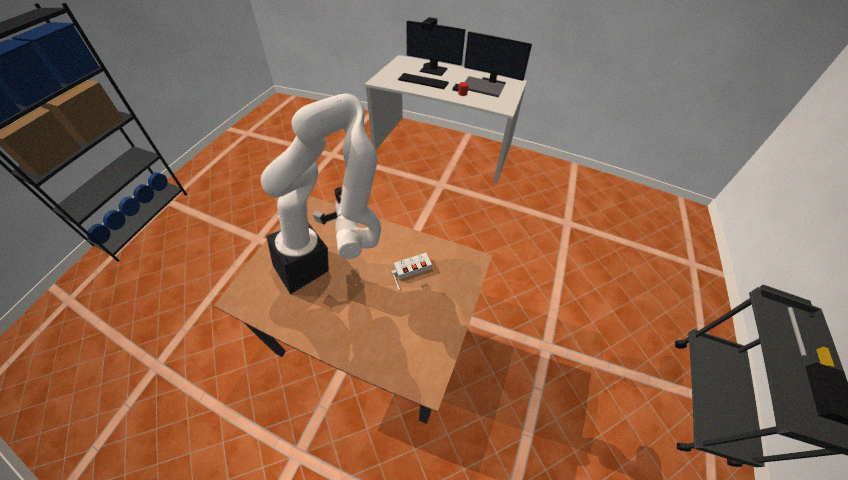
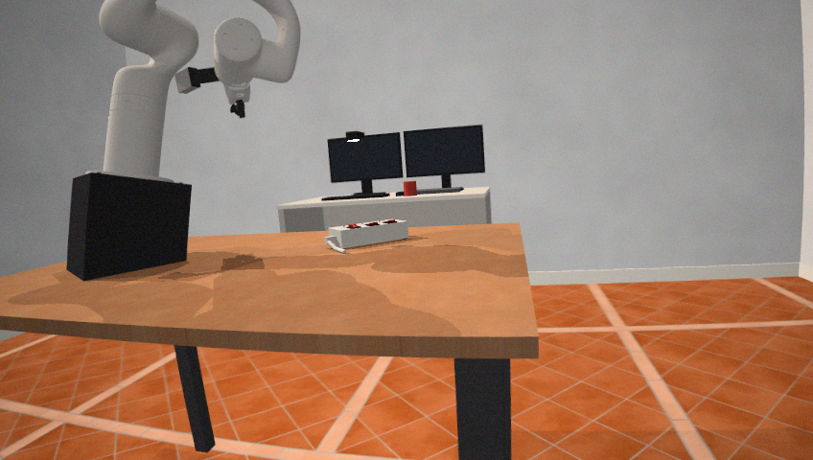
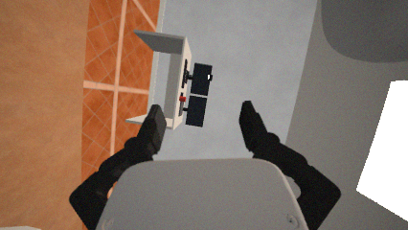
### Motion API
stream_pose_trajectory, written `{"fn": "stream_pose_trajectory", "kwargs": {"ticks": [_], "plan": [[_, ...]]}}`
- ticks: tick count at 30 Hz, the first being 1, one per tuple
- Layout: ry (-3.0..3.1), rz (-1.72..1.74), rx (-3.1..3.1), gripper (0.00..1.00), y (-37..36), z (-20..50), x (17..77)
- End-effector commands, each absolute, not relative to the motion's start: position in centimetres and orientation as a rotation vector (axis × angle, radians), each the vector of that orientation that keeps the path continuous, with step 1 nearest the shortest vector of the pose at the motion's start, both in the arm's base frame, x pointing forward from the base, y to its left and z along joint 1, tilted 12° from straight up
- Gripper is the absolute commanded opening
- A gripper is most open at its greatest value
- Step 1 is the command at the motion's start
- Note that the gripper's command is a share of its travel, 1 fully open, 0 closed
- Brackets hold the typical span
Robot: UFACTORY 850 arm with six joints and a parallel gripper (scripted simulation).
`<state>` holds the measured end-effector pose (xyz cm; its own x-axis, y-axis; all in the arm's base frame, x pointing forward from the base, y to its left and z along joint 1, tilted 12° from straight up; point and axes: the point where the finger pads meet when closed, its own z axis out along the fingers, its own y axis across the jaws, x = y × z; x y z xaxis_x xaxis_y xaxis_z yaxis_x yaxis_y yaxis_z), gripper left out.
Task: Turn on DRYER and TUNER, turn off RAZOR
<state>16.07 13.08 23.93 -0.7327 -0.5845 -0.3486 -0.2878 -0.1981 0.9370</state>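
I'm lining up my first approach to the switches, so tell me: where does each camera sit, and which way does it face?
Top: high in a room corner, looking down on table, power strip and the whole arm.
Exterior: low beside the table, facing the strip; arm and raised gripper show.
Wrist: behind the open fingers, aimed sideways at the desk.
All three show the desk.

A white desk (image 1: 380,80) stands by the back wall and carries two dark monitors (image 1: 496,54), a keyboard (image 1: 423,80) and a small red cup (image 1: 462,88). In the left corner a black shelf rack (image 1: 139,126) holds blue bins (image 1: 56,53), brown boxes (image 1: 83,110) and a row of blue round objects (image 1: 127,205), possibly dumbbells. A dark cart (image 1: 714,386) stands against the right wall on the orange tiled floor (image 1: 595,249).
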Motion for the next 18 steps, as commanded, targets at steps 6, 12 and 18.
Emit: {"fn": "stream_pose_trajectory", "kwargs": {"ticks": [6,12,18], "plan": [[-1.837,-2.033,1.029,1.0,13.07,23.94,16.1],[-1.837,-2.033,1.029,1.0,13.07,23.94,16.1],[-1.837,-2.033,1.029,0.0,13.07,23.94,16.1]]}}
